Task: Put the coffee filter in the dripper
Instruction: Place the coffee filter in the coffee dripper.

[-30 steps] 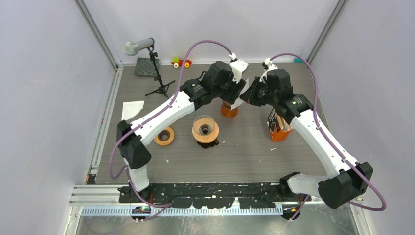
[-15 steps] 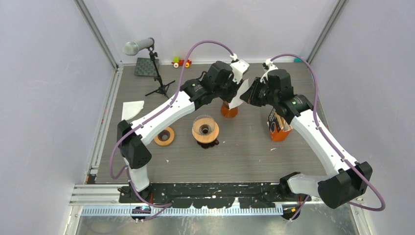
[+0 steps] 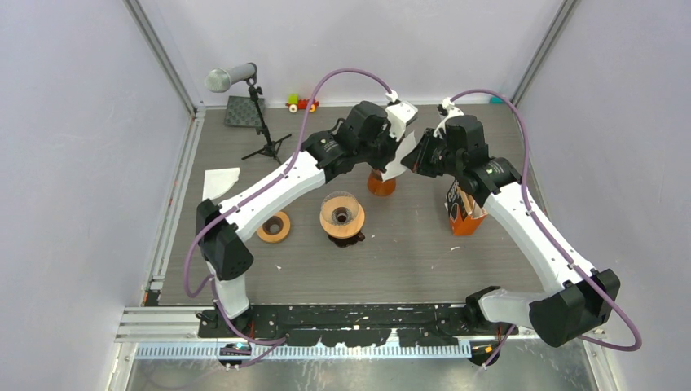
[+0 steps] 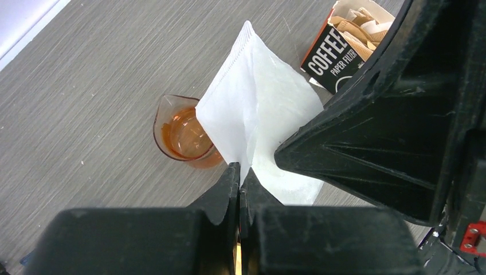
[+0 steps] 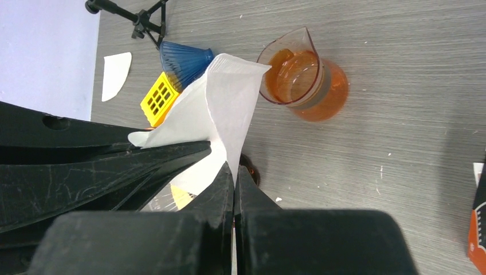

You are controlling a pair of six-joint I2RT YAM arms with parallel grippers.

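Tabletop (image 3: 407,244): grey woodgrain, both arms reaching to its far middle

Progress, judged about halfway: coffee filter (image 4: 258,114) out of its box and lifted, not yet in the dripper (image 3: 341,213). Left to do, by estimate: spread into a cone, carry over, seat inside

Dripper: near tabletop centre, upright on a dark base, no paper visible inside from the top view

Filter box (image 3: 462,208): at 3 o'clock of dripper, open, with more papers inside

Glass server (image 3: 381,181): at 1 o'clock of dripper, right under the held paper

Coffee filter: aloft at about 1 o'clock of dripper, well apart from it. White, thin, fan-shaped, with a crimped seam along one edge. Layers partly pulled apart, creased down the middle, no full cone yet

Left claw (image 4: 239,172): pressed together, pinching the filter's lower edge

Right claw (image 5: 234,172): likewise pinching the filter, from the opposite side
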